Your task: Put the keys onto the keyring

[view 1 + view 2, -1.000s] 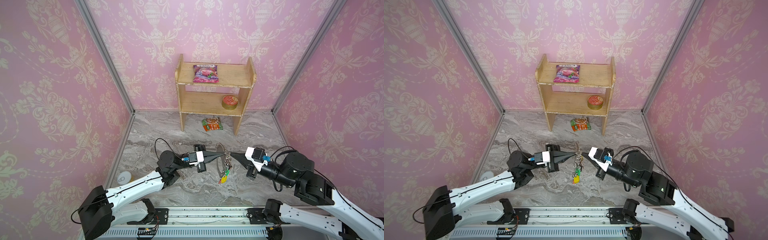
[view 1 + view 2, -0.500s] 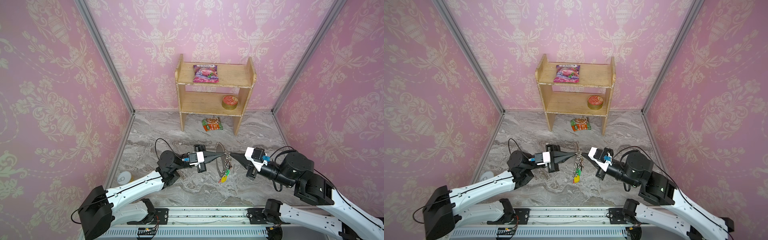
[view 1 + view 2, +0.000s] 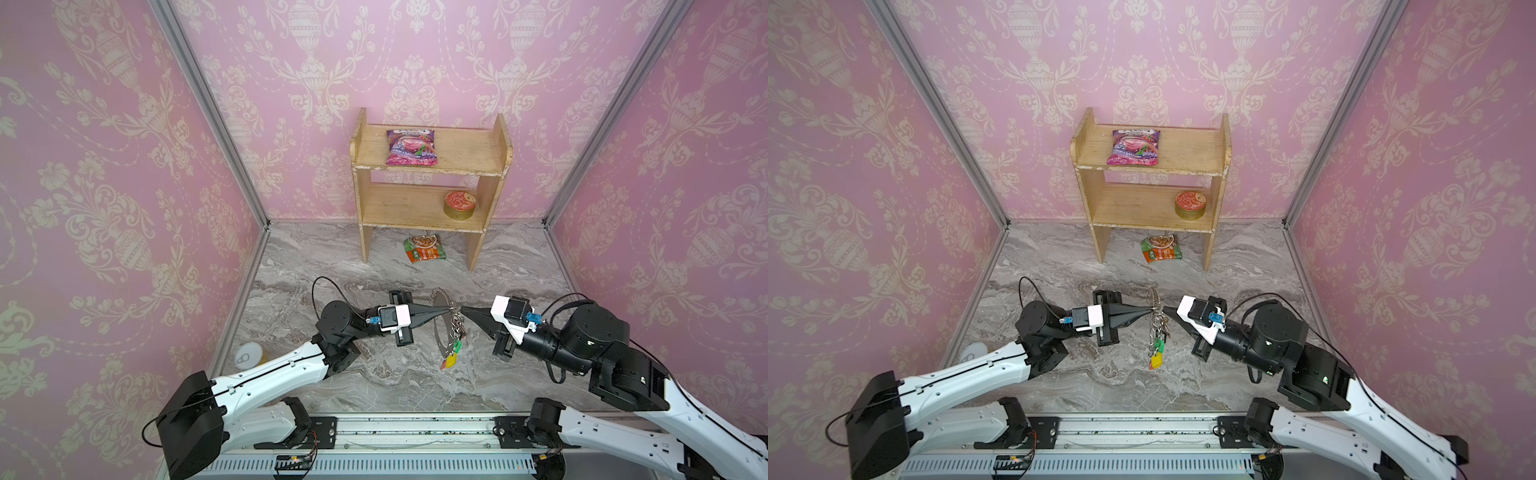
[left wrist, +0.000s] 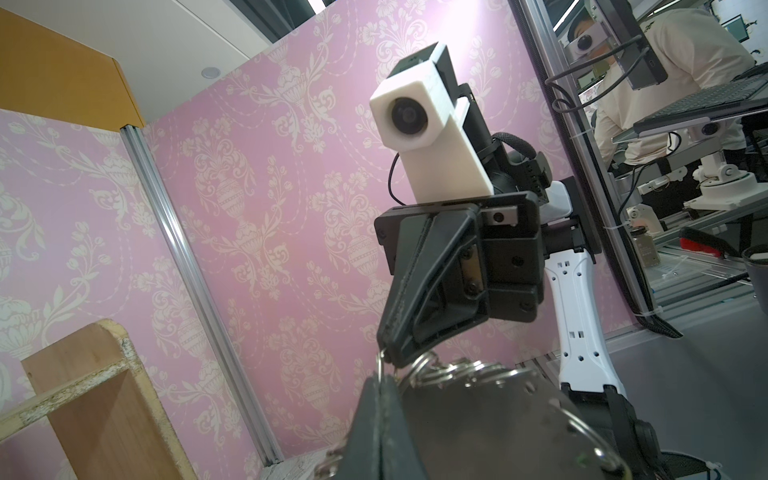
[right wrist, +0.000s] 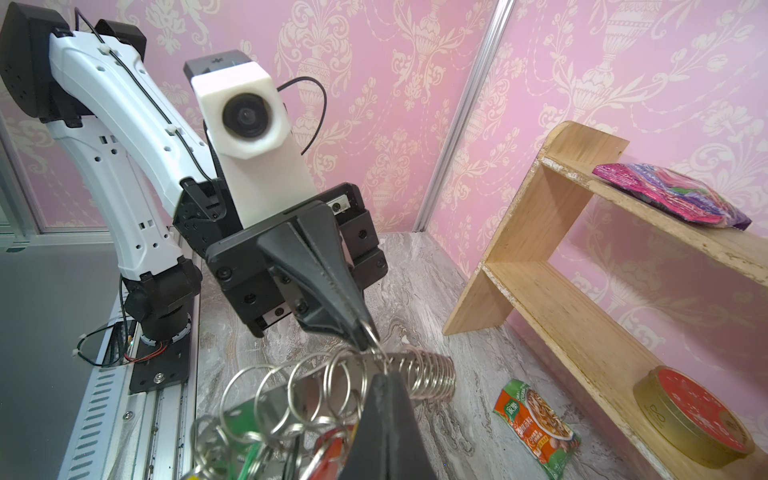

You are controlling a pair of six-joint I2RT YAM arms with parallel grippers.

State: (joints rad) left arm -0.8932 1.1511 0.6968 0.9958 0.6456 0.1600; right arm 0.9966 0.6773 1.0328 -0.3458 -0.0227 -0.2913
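Mid-frame in both top views, the left gripper [image 3: 448, 308] and right gripper [image 3: 463, 309] meet tip to tip, jaws clamped on the keyring [image 3: 436, 334], keys [image 3: 452, 357] dangling below.

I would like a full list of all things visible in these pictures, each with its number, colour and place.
table: 1, grey marble pattern, below everything
walls: 3, pink with cream pattern, around the table
keyring: 1, grey band with silver loops, held in the air between both grippers
keys: 3 tags seen, green, yellow, orange-red, hanging from the keyring
shelf: 1, light wood, at the back of the table
snack packet: 1, purple-pink, top board of the shelf
tin: 1, red lid, gold side, lower board
noodle packet: 1, orange and green, on the table under the shelf
can: 1, white top, table's left edge in both top views
left gripper: 1, black, shut on the keyring
right gripper: 1, black, shut on the keyring
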